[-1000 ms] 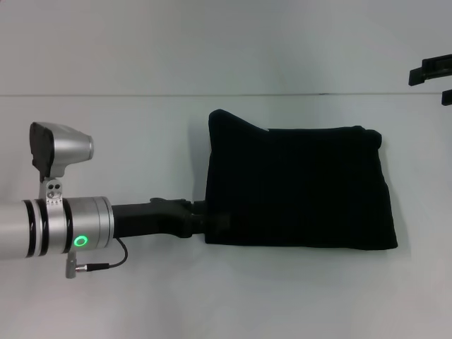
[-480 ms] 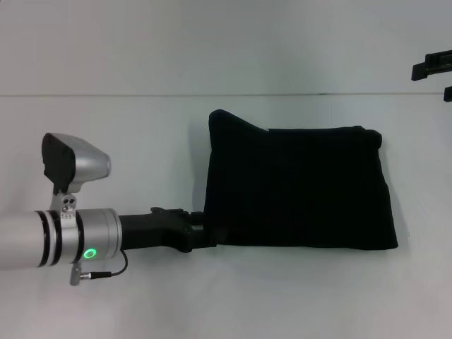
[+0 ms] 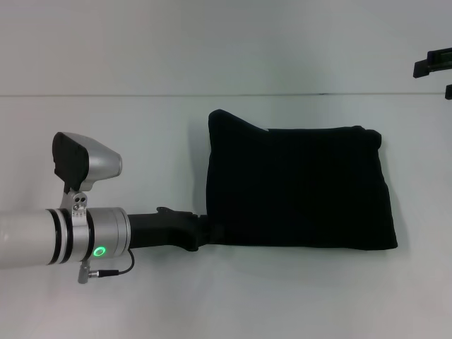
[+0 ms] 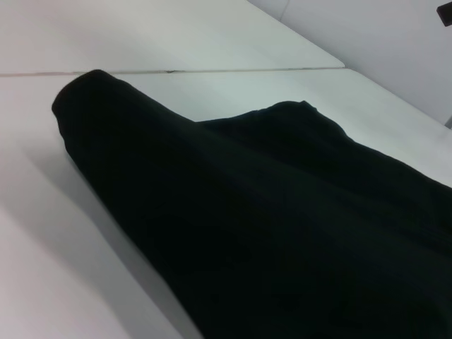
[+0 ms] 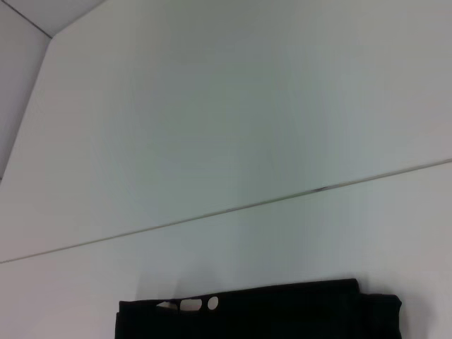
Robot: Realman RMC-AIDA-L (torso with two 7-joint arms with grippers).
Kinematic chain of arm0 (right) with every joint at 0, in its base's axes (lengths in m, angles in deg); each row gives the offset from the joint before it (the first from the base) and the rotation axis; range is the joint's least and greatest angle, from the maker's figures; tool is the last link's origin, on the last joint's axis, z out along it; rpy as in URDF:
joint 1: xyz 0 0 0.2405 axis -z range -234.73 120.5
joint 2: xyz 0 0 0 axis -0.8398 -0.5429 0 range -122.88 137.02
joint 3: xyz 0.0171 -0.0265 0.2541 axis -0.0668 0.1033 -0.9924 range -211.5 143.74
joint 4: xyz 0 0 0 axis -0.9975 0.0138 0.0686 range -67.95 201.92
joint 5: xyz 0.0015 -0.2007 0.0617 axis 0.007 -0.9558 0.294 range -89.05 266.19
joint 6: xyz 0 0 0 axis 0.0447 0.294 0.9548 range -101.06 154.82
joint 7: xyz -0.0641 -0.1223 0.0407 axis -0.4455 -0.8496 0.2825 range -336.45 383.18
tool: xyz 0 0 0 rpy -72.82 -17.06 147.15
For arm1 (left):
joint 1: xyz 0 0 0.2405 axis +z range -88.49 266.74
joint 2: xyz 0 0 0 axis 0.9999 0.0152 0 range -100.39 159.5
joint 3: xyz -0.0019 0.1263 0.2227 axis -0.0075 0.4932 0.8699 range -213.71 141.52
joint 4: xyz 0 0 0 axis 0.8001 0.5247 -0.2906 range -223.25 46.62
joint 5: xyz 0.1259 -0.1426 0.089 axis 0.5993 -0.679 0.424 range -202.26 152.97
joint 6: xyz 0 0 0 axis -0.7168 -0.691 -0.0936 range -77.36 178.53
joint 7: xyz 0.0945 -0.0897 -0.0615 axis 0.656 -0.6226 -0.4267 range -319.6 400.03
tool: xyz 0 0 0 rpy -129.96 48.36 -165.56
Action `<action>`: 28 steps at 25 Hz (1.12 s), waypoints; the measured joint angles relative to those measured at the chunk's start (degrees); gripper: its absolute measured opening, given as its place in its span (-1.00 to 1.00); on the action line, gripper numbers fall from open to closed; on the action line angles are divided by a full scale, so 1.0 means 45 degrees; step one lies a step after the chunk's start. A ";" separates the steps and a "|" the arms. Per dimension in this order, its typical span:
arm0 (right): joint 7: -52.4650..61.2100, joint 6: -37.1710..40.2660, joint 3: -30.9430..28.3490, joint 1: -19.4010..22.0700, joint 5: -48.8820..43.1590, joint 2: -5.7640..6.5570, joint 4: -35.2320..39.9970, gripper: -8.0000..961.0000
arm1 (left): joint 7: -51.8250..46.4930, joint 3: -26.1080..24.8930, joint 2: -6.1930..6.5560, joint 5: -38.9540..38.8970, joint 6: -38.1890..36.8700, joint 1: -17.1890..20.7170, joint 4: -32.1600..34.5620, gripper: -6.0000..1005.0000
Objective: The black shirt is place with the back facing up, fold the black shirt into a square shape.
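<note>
The black shirt [image 3: 300,187] lies folded into a rough rectangle on the white bench [image 3: 141,141], right of centre in the head view, its far-left corner peaking upward. The left tool [image 3: 208,232] reaches in low from the left and meets the shirt's near-left corner; its tips are lost against the dark cloth, so whether it grips the fabric cannot be told. The left wrist view shows the shirt's rounded folded edge close up. The right tool [image 3: 434,67] sits at the far right edge, apparently raised, its opening unclear.
</note>
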 joint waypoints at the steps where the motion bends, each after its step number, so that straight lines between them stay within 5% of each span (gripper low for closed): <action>1: 0.0000 -0.0001 -0.0032 0.0000 0.0001 0.0000 0.0002 0.93 | 0.0001 0.0017 -0.0003 -0.0018 0.0014 0.0023 0.0006 -0.21; 8: 0.0023 -0.0004 -0.0100 0.0001 0.0001 0.0000 0.0031 0.93 | 0.0007 0.0046 -0.0008 -0.0156 -0.0161 0.0001 0.0011 -0.51; 17: -0.0001 0.0016 -0.0096 0.0002 0.0001 0.0000 0.0000 0.93 | -0.0488 -0.0058 0.0101 -0.0105 -0.2307 0.0431 0.0966 -0.91; 28: -0.0077 -0.0014 -0.0113 0.0020 0.0001 -0.0001 -0.0062 0.93 | 0.1118 -0.0019 0.0022 -0.0264 -0.2291 0.1153 0.1065 -0.82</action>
